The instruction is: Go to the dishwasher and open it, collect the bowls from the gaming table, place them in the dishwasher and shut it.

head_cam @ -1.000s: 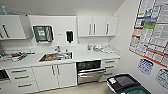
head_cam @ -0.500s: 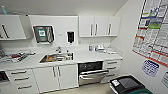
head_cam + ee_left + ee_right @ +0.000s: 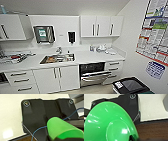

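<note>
- green bowl (image 3: 109, 125) close to the camera, inside facing it, round bottom visible, glossy highlights
- pale floor (image 3: 151, 107) behind
- brown wood-look strip (image 3: 152, 131) beside pale area

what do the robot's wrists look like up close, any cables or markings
Each wrist carries a wide black plate with round silver-ringed fittings at its corners. A thin blue cable loops across the left plate. The right wrist plate is the same black. No markings are readable.
</note>
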